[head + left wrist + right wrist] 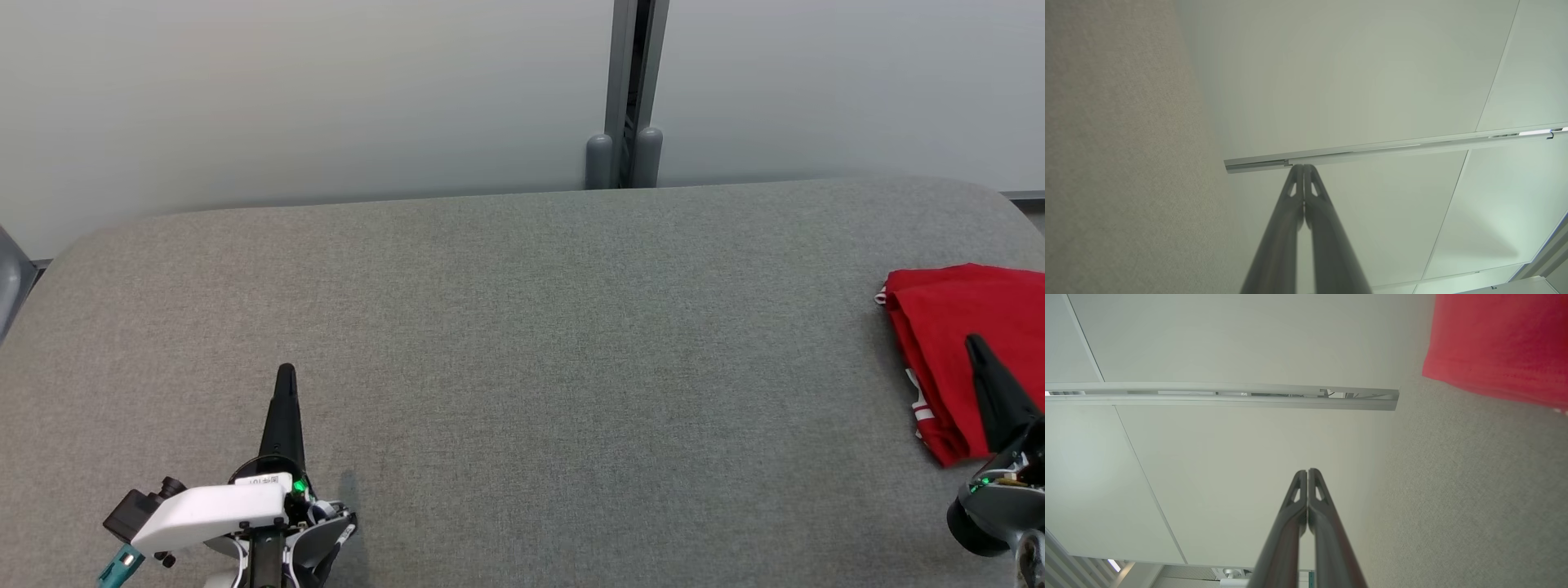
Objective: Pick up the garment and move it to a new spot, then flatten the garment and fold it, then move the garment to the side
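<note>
**Q:** How do the two grippers stand?

**A:** The left gripper (286,374), at the lower left of the head view, has its two dark fingers pressed together tip to tip, with nothing between them. The right gripper (973,343), at the lower right, is likewise closed and empty. Its wrist view shows the fingers meeting along their length.

**Q:** What lies around each?

**A:** Both are over the grey fabric table (522,367). Bare fabric surrounds the left one. In the head view the right one's fingers cross in front of the garment (947,318); they do not touch it.

**Q:** Where, exactly, is the garment?

**A:** The red garment, with white print along its near-left edge, lies in folded layers at the table's right edge and is partly cut off by the frame. Beyond the table rises a pale wall (326,98), divided by a grey post (633,90).
</note>
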